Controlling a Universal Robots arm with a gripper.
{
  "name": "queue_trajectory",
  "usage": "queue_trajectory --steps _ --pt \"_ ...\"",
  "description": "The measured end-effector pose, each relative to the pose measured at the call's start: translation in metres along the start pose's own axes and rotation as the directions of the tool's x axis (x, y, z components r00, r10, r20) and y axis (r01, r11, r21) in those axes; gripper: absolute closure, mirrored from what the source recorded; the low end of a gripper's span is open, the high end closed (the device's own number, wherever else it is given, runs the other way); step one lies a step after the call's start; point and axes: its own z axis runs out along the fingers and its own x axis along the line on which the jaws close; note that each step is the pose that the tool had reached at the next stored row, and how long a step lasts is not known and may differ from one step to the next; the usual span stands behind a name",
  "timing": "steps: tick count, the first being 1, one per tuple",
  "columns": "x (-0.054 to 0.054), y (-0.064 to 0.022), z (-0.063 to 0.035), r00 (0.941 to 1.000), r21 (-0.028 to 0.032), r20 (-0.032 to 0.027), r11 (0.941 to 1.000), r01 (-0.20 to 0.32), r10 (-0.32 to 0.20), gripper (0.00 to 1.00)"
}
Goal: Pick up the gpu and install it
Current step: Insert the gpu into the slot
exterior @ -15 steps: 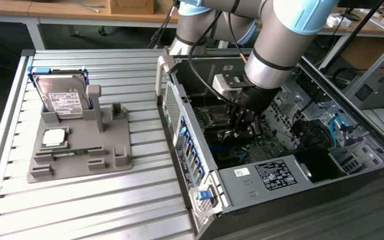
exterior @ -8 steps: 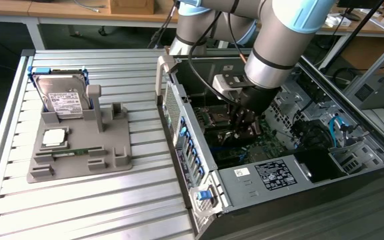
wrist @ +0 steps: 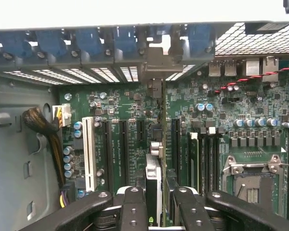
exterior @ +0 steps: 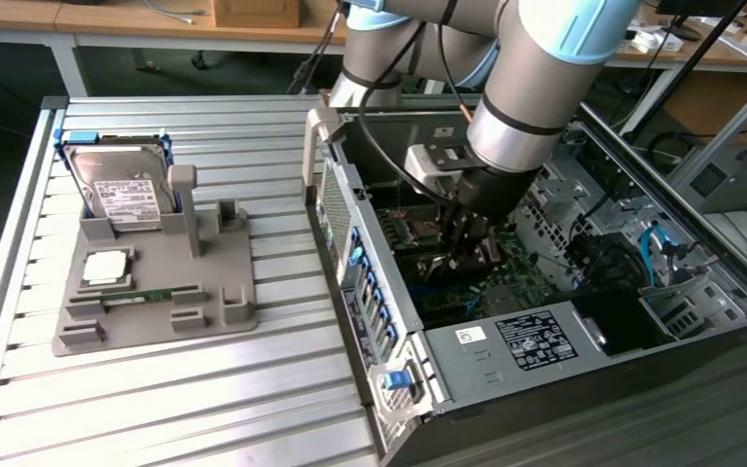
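Observation:
My gripper (exterior: pixel 469 245) reaches down inside the open computer case (exterior: pixel 504 341), just above the motherboard (exterior: pixel 529 268). It is shut on the gpu (wrist: pixel 154 179), a thin card seen edge-on between the two black fingers (wrist: pixel 134 208). The card stands upright over the motherboard (wrist: pixel 120 103), lined up along the dark expansion slots (wrist: pixel 123 144). Its silver bracket end (wrist: pixel 156 65) sits at the case's rear slot openings, under the blue clips. Whether the card's edge is seated in a slot is hidden.
On the exterior view's left a grey fixture (exterior: pixel 205 302) holds a silver hard drive (exterior: pixel 121 190), a processor (exterior: pixel 104 265) and a narrow green memory stick (exterior: pixel 153 295). Case walls, the power supply (exterior: pixel 543 336) and cables (wrist: pixel 43 127) crowd the gripper.

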Motion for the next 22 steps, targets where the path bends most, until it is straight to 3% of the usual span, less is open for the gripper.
queue_trajectory --steps 2,4,11,14,18,19,22 --pt "0.0 0.0001 0.0002 1.0 -0.0004 0.0089 1.0 -0.001 0.001 0.73" --pt "0.0 0.0006 0.0005 0.9999 -0.0004 0.0117 1.0 -0.001 0.001 0.73" --pt "0.0 0.001 0.0005 0.9999 -0.0005 0.0107 1.0 -0.001 0.001 0.73" --pt "0.0 -0.0093 0.0007 0.9999 -0.0034 0.0108 1.0 -0.001 0.001 0.73" --pt "0.0 -0.01 0.0006 0.9999 -0.0036 0.0106 1.0 -0.001 0.001 0.73" --pt "0.0 -0.0099 0.0007 0.9999 -0.0007 0.0107 1.0 -0.001 0.001 0.73" --pt "0.0 -0.01 0.001 0.9999 0.0317 0.012 0.9995 -0.001 0.001 0.73"
